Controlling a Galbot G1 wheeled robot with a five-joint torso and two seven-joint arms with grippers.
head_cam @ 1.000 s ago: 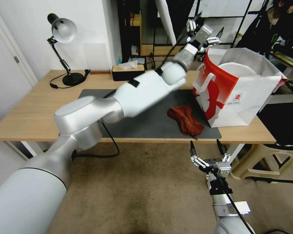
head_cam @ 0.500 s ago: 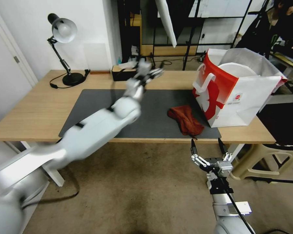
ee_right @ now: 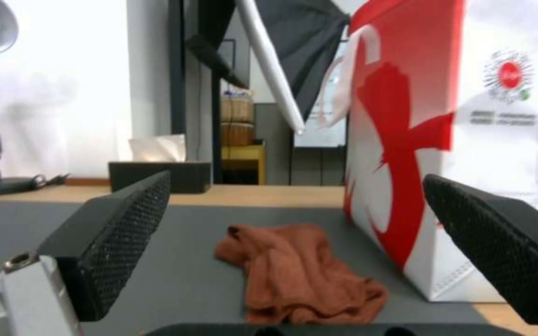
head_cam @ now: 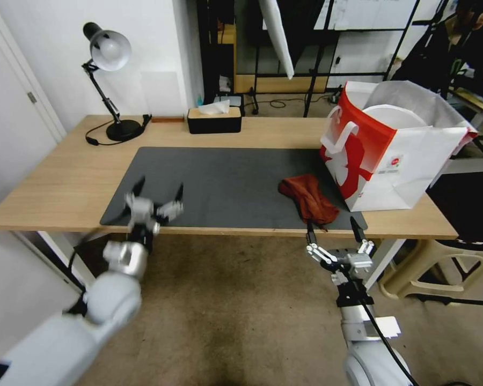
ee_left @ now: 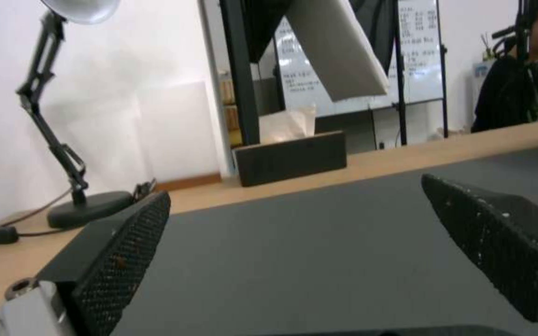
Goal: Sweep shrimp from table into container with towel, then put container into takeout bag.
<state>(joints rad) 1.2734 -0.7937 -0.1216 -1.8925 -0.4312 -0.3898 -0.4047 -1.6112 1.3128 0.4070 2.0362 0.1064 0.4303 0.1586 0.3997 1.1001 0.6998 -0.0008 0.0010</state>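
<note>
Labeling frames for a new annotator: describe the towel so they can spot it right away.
Start at the long wooden table and its dark grey mat. On the mat's right end, just left of the red and white takeout bag, lies the towel. It is the only rust-brown, crumpled soft cloth there, unlike the white tissue in the black box.

We see the table [head_cam: 53,193], a light wood top, carrying a dark grey mat [head_cam: 225,182] across its middle. On the mat's right near part lies the towel [head_cam: 307,198], crumpled. Just right of it stands the bag [head_cam: 392,161], upright, partly on the mat and partly on bare wood, with the container [head_cam: 394,114] inside it. At the far left a lamp [head_cam: 110,86] stands on its round base, its cord trailing on the wood. A black tissue box [head_cam: 214,120] sits at the far edge, beyond the mat.
</note>
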